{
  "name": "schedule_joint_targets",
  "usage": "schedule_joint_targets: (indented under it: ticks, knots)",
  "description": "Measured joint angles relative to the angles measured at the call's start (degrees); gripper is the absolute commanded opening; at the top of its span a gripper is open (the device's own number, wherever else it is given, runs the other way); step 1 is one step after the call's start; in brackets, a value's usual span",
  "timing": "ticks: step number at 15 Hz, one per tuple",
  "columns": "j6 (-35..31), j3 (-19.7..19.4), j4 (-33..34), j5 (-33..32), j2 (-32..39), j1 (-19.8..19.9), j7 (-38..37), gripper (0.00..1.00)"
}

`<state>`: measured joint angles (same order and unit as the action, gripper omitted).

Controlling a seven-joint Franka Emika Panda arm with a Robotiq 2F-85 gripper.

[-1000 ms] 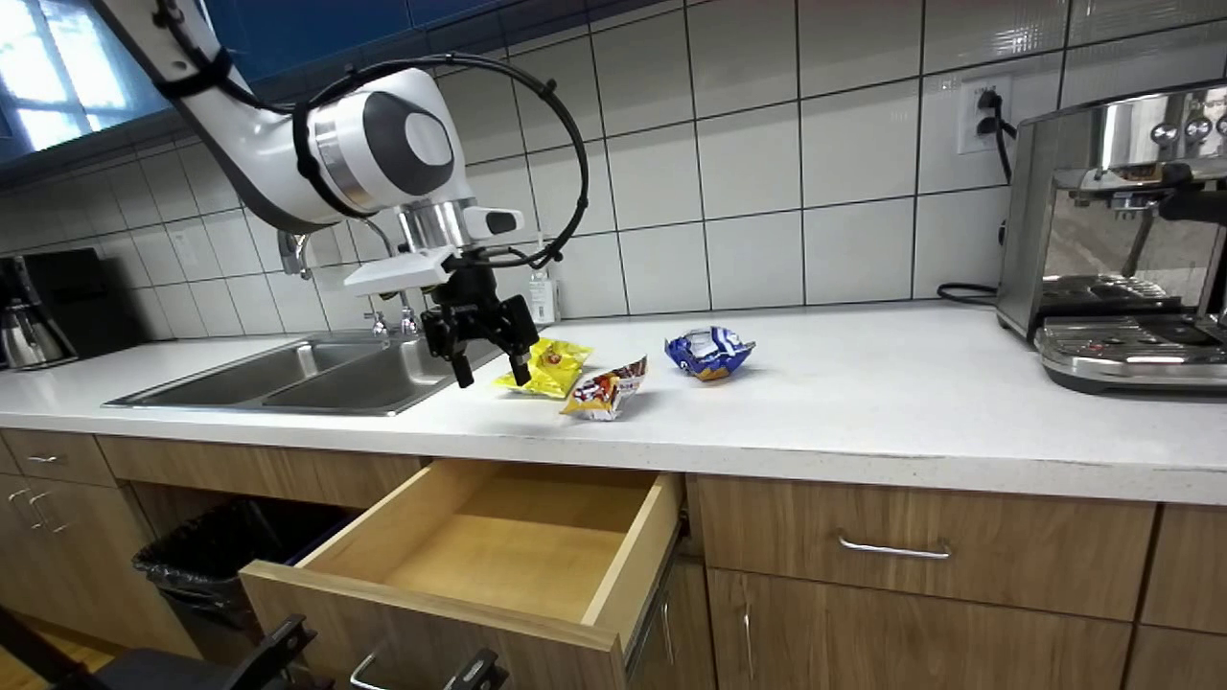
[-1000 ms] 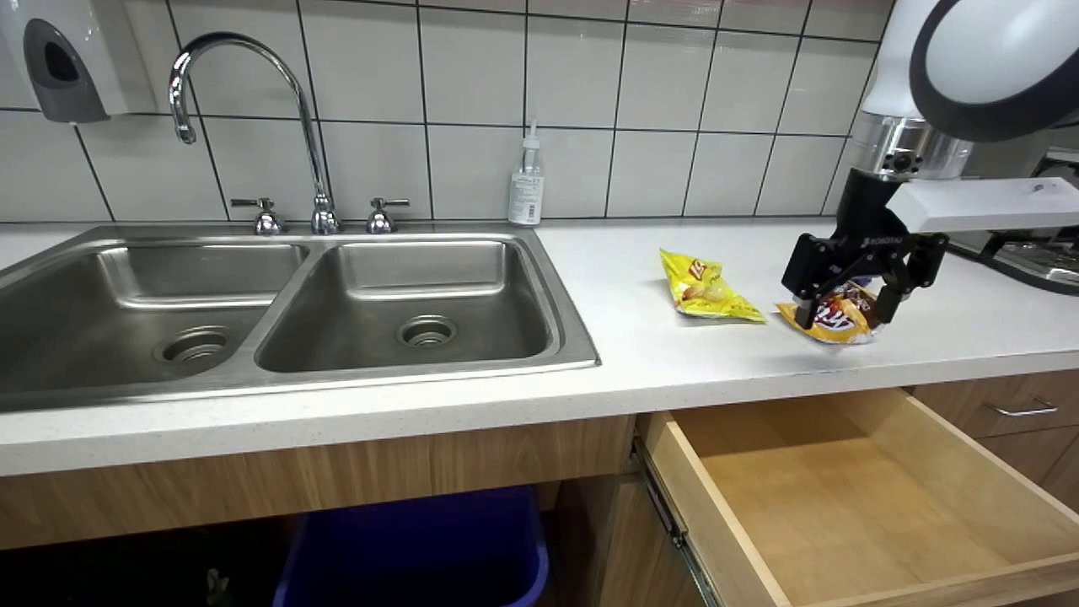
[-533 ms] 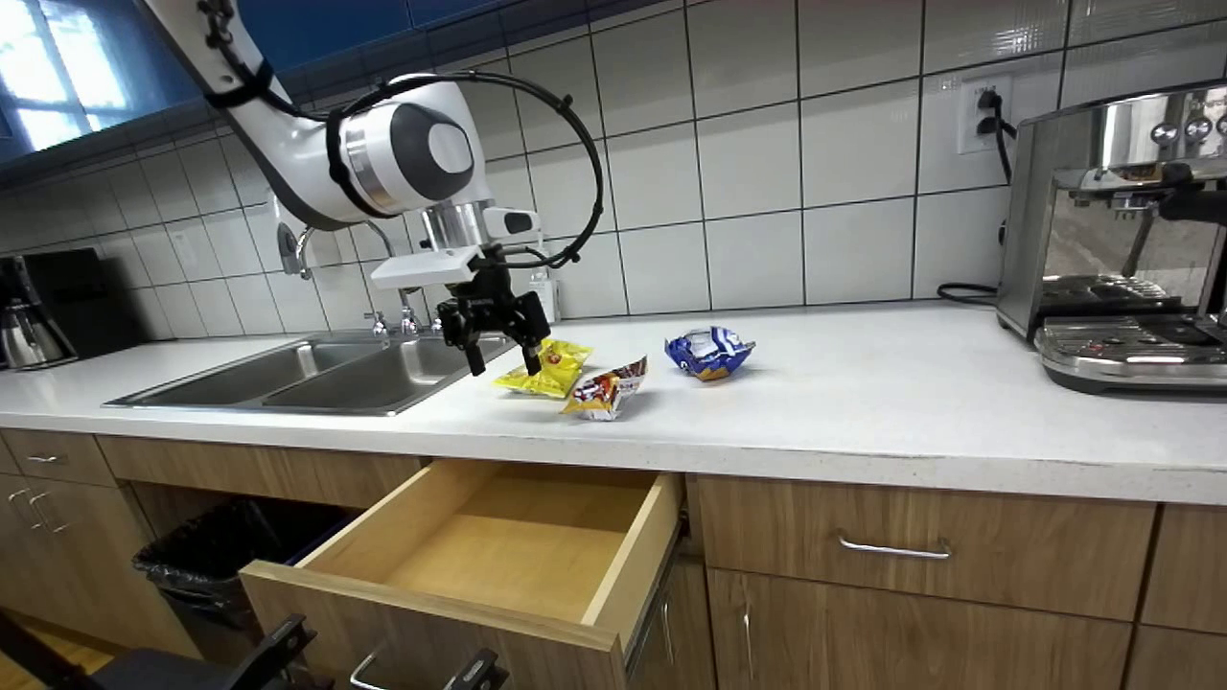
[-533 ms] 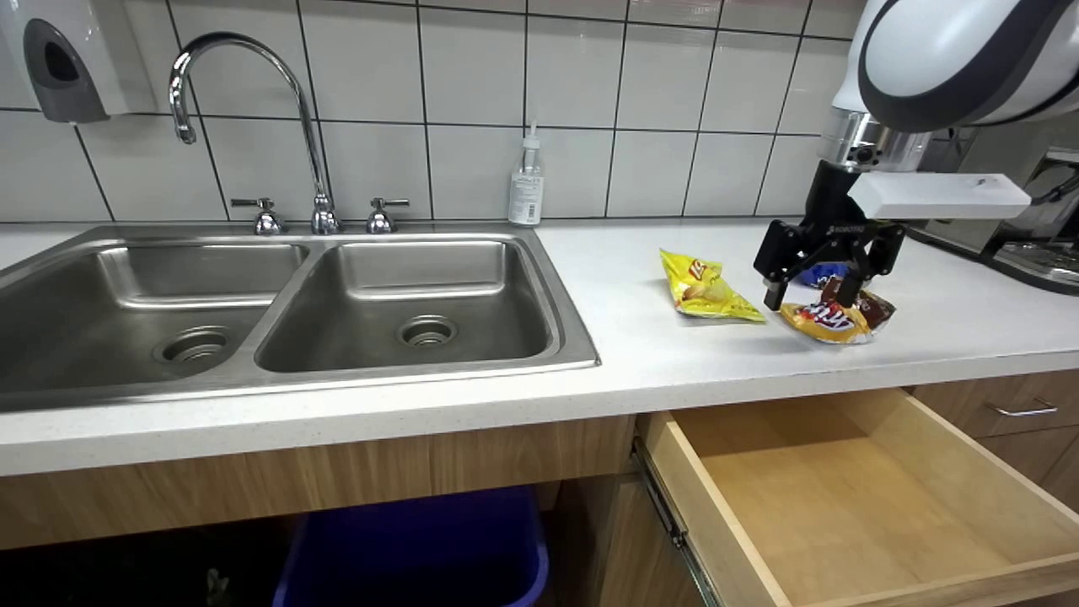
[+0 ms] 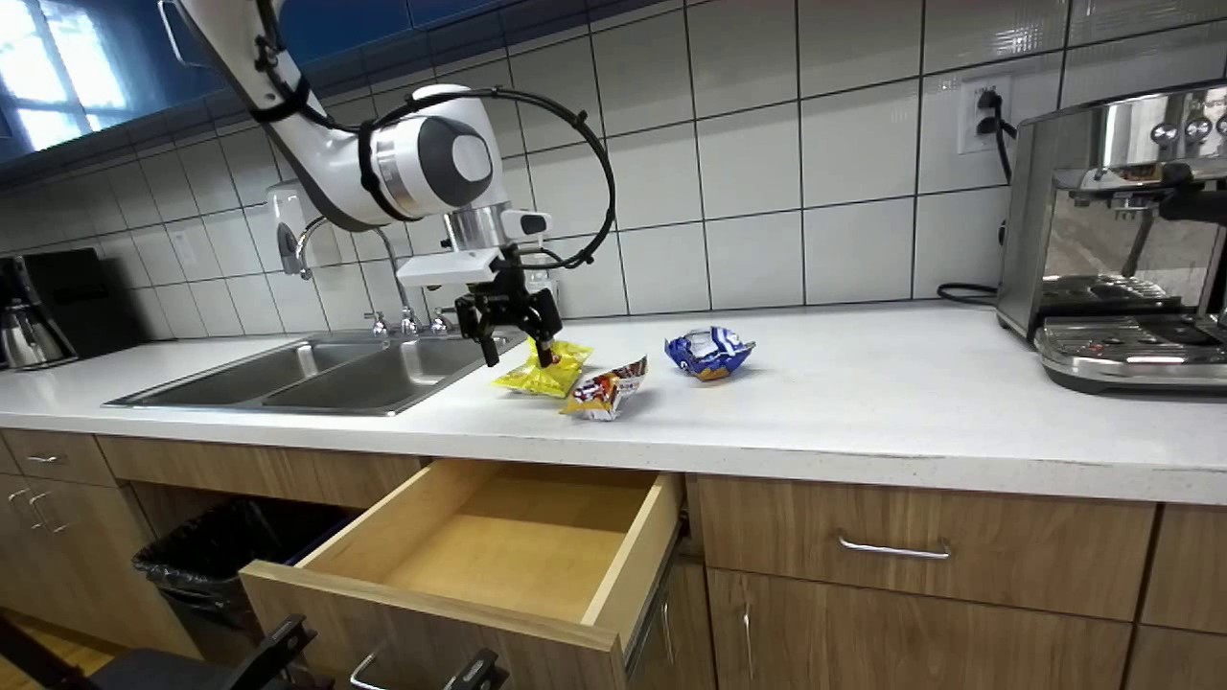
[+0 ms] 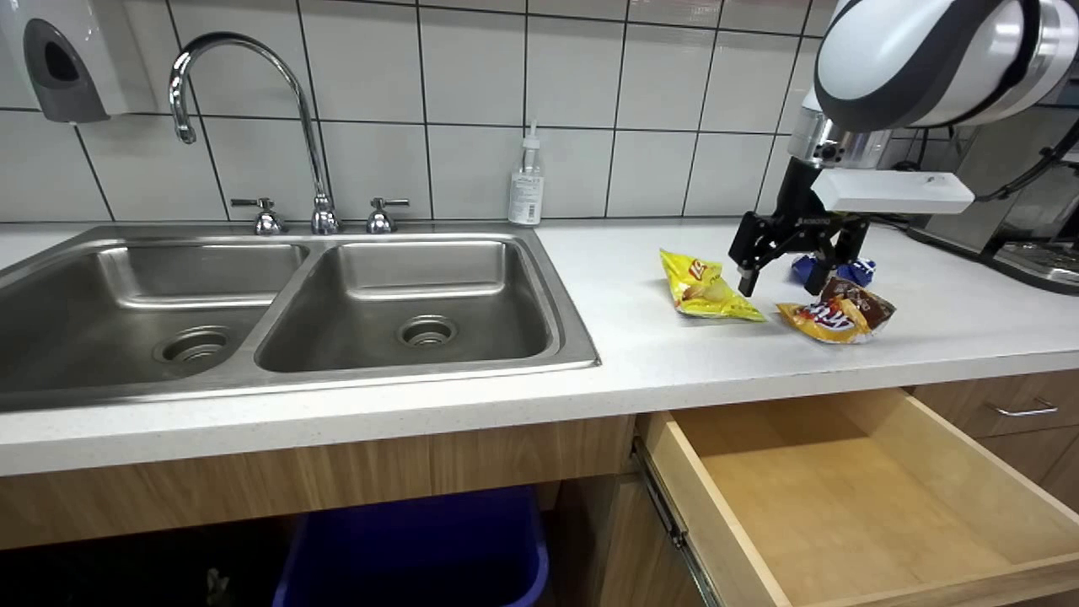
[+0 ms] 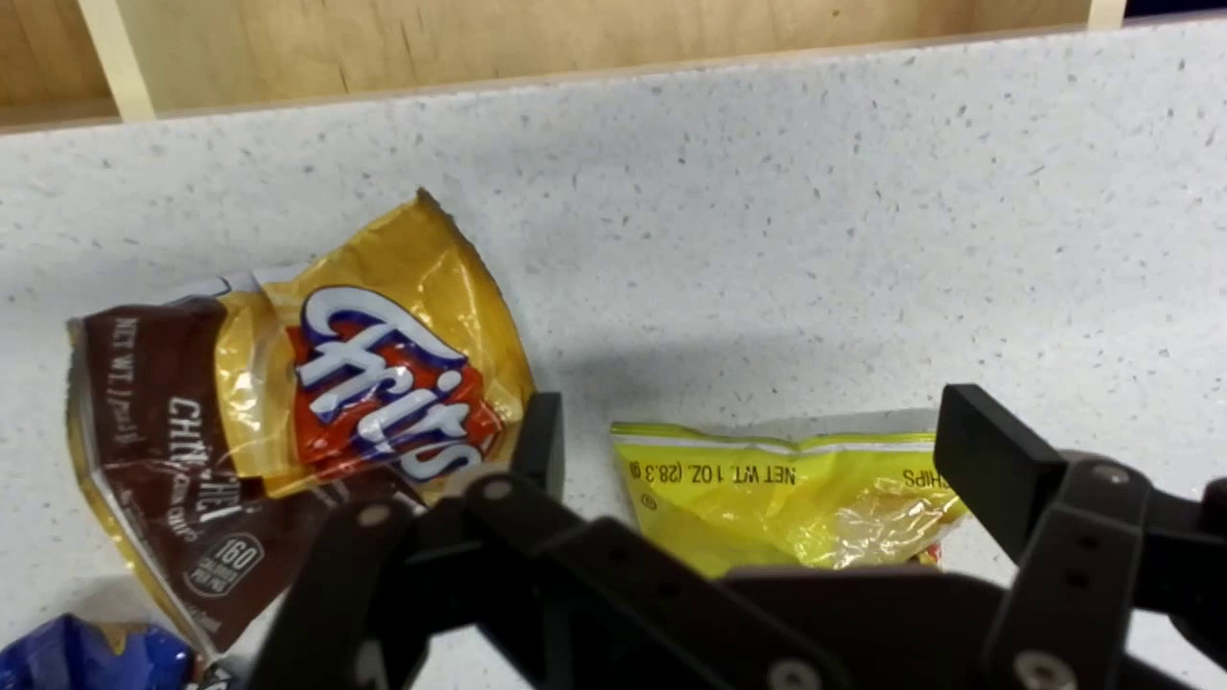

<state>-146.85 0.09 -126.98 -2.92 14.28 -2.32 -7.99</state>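
The white counter (image 5: 863, 383) is shown in all three views, with the wooden drawer (image 5: 537, 546) pulled out below its front edge. The sink (image 6: 573, 337), set to one side of the drawer, is shown in both exterior views alone. The coffee machine (image 5: 1122, 240), placed on the drawer's opposite side, is shown nearly whole in an exterior view. Beyond the drawer, the gripper (image 6: 781, 287) is held above the counter, its fingers (image 7: 997, 460) spread wide apart. The yellow bag (image 6: 704, 291) is laid on the counter behind the drawer and, in the wrist view, is framed in the gap between the fingers, where its weight print can be read. The brown and orange bag (image 7: 288, 402) is set beside it, nearer the drawer; its lettering is shown most sharply in the wrist view. The blue bag (image 5: 709, 352), farther behind the drawer, is shown whole in an exterior view but cut off in the wrist view. Since a second earlier, the gripper has been carried farther from the drawer and closer to the yellow bag, and the blue bag (image 6: 858, 271) has been further uncovered in an exterior view.
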Motion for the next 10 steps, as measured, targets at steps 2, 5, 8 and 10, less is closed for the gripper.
schedule_joint_targets:
  ticks: [2, 5, 8, 10]
  knots:
    - [0.0, 0.1, 1.7, 0.5, 1.4, -0.1, 0.3, 1.00]
    - [0.0, 0.3, 4.2, 0.8, 3.5, -0.1, 0.3, 1.00]
    - [0.1, 0.5, 6.6, 1.1, 5.5, -0.2, 0.4, 1.00]
    - [0.2, 0.7, 8.1, 1.1, 6.7, -0.2, 0.4, 1.00]
